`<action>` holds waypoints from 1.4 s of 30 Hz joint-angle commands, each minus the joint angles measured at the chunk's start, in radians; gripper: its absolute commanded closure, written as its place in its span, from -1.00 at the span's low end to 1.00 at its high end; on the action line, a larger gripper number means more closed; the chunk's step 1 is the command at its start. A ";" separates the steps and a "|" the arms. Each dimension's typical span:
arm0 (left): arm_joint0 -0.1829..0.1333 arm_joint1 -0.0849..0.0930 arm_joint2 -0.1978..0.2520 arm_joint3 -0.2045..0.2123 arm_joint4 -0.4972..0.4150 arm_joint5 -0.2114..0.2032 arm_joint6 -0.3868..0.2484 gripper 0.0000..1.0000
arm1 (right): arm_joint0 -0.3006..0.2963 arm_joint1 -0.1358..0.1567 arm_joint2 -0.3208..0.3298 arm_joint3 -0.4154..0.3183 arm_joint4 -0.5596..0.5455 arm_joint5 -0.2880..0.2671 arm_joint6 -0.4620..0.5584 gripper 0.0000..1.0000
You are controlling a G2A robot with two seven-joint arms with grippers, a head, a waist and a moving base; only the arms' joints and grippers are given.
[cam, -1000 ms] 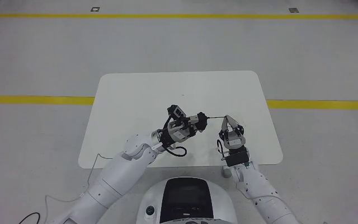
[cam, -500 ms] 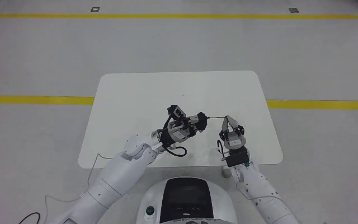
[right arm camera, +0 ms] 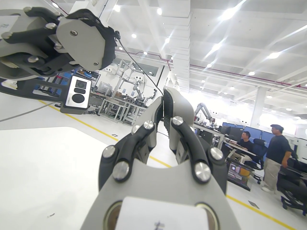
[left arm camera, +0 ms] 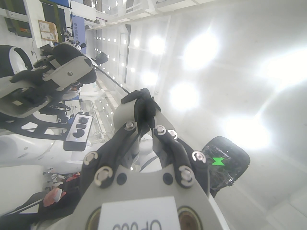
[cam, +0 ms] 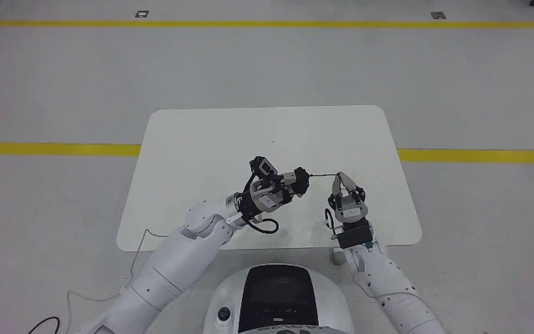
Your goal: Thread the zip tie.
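A thin black zip tie (cam: 321, 175) is stretched in the air above the white table (cam: 250, 134), between my two grippers. My left gripper (cam: 304, 176) is shut on one end of it; in the left wrist view the black fingertips (left arm camera: 144, 101) pinch the tie's end and the strap (left arm camera: 110, 78) runs off toward the right gripper (left arm camera: 92, 66). My right gripper (cam: 341, 178) is shut on the other end. In the right wrist view its fingertips (right arm camera: 168, 96) press together on the strap (right arm camera: 136, 65), which leads up to the left gripper (right arm camera: 112, 37).
Both grippers hover over the table's near right part, a short way in from its front edge (cam: 275, 247). Grey floor with yellow lines (cam: 67, 149) surrounds the table. A small dark speck (right arm camera: 50, 215) lies on the tabletop.
The right gripper's fingers have stayed shut on the tie's end. The left arm has kept still.
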 commanded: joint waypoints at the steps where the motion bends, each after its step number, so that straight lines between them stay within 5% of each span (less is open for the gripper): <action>1: 0.000 0.000 0.000 0.000 0.000 0.000 0.000 1.00 | 0.000 0.000 0.001 0.000 0.000 0.000 0.000 1.00; 42: 0.000 0.000 0.000 0.000 0.000 0.000 0.000 1.00 | 0.008 0.002 0.001 0.014 0.001 0.002 0.015 1.00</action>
